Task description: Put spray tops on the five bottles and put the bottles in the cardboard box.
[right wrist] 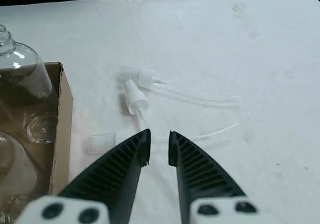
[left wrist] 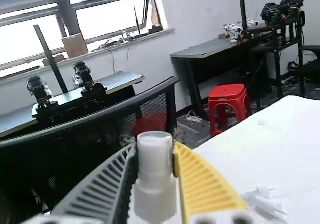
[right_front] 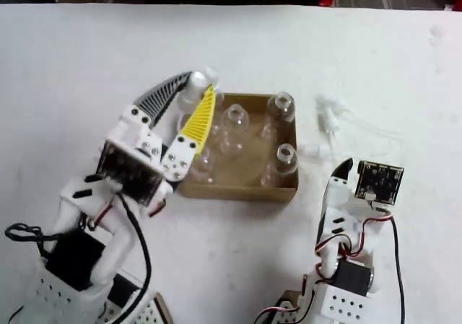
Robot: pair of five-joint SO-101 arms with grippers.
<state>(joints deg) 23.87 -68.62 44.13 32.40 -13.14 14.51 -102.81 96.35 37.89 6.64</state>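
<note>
The cardboard box (right_front: 238, 188) sits mid-table with several clear, uncapped bottles standing in it, such as one at the far right corner (right_front: 281, 108) and one at the near right (right_front: 285, 158). My left gripper (right_front: 196, 93) hangs over the box's far left corner, shut on a white spray top (right_front: 198, 84) (left wrist: 155, 174) between its grey and yellow fingers (left wrist: 200, 184). My right gripper (right_front: 339, 169) (right wrist: 159, 146) is just right of the box, narrowly open and empty. Three loose spray tops lie beyond it: (right wrist: 137, 76), (right wrist: 135, 99), (right wrist: 102, 141).
The loose spray tops' thin dip tubes (right wrist: 200, 97) trail to the right across the white table (right_front: 404, 86). The box wall (right wrist: 61, 129) and a bottle (right wrist: 20, 74) stand close beside my right gripper. Open table lies to the far left and right.
</note>
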